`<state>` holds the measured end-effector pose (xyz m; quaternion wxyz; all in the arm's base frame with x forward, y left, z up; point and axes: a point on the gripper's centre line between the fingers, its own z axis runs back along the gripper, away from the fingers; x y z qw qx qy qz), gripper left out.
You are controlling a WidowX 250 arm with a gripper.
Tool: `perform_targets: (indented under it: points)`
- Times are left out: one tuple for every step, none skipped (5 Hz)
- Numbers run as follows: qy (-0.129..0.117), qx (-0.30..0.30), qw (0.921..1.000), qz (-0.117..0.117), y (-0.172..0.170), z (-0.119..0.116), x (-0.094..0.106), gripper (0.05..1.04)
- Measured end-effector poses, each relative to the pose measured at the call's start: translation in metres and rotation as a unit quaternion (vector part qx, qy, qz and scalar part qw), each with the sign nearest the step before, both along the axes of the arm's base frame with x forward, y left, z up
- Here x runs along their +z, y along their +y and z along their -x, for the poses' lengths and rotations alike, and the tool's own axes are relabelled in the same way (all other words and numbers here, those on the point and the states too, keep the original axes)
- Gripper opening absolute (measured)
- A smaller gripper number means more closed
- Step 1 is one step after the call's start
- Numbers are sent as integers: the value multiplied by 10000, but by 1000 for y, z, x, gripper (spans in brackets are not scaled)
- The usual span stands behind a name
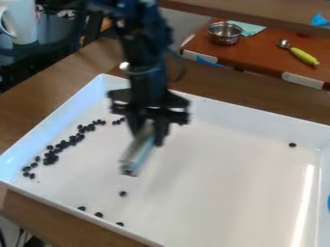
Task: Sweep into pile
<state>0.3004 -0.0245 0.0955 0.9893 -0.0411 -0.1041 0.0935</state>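
The black gripper (149,131) hangs over the left-centre of the white tray (248,110), shut on a pale blue and silver tool (136,153). This tool slants down toward the lower left; whether its dark end touches the tray floor, I cannot tell. Small dark beans (51,157) lie in a loose band along the tray's left side, left of the gripper. A single bean (123,193) sits below the tool. Three more, including a middle one (99,214), are near the front edge, and a lone bean (293,144) is at the far right.
Raised walls surround the tray, which stands on a brown wooden table (64,72). Behind it, a reddish-brown surface holds a metal pot (225,33) and a spoon with a yellow-green handle (303,56). A white mug (20,21) is at the upper left.
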Motion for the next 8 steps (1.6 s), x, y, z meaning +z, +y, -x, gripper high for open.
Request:
perform_targets:
  points:
    - [12, -48, 10000, -40, -39, -17, -4, 379]
    - [-1, -161, 9998, -70, -68, -29, -6, 379]
    - [-18, -139, 9999, -14, -80, -38, -6, 379]
    - [-46, -111, 9999, 52, -94, -51, -4, 379]
    - [-93, -240, 9997, 55, -113, -57, -9, 379]
    - [-134, -275, 9995, 35, -122, -62, -13, 379]
    - [-252, -377, 9990, 36, -136, -64, -13, 379]
    - [-316, -456, 9984, 67, -149, -69, -18, 379]
